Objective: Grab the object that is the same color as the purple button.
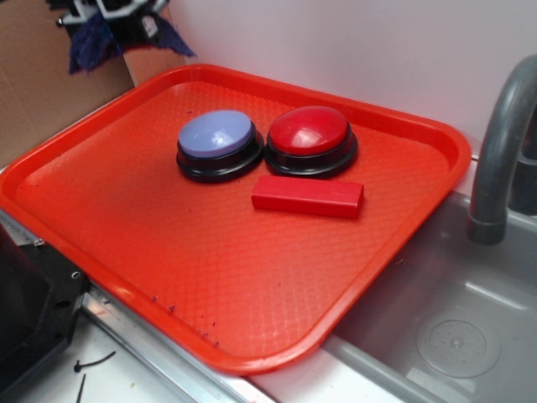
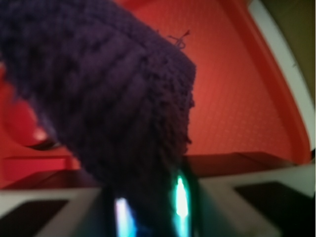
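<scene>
My gripper is high at the top left, above the tray's far left corner, shut on the dark purple-blue cloth scrap, which hangs from it in ragged points. In the wrist view the cloth fills most of the frame, pinched between the two fingers. The pale lavender-blue purple button on its black base sits in the far middle of the red tray, well below and right of the gripper.
A red domed button stands right of the purple one, with a red rectangular block in front of it. A grey sink and faucet lie right of the tray. Cardboard stands at the far left.
</scene>
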Robot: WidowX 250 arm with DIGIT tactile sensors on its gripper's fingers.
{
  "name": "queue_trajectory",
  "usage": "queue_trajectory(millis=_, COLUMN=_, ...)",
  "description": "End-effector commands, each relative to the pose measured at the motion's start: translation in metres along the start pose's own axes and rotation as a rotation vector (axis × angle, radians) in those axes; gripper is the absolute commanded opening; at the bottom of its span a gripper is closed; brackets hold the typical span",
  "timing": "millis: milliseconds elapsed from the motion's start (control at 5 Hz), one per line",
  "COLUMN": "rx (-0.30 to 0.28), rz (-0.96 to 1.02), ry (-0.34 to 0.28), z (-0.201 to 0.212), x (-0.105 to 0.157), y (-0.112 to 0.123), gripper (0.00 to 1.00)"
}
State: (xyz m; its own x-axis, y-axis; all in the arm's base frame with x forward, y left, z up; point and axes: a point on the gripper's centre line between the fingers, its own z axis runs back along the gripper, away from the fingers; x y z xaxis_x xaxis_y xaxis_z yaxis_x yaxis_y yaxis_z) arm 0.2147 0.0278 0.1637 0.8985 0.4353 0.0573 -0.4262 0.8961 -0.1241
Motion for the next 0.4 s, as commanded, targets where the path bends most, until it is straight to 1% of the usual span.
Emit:
queue_trajectory(millis=0, rx=-0.041, rz=-0.054, ry=-0.114, z=0.0545, x=-0.0151, y=-0.0111, gripper=0.0)
queue_trajectory(millis=200, rx=-0.046, rz=-0.034, ry=-0.059, z=0.0464, x=-0.0103, y=-0.0049, gripper=0.0)
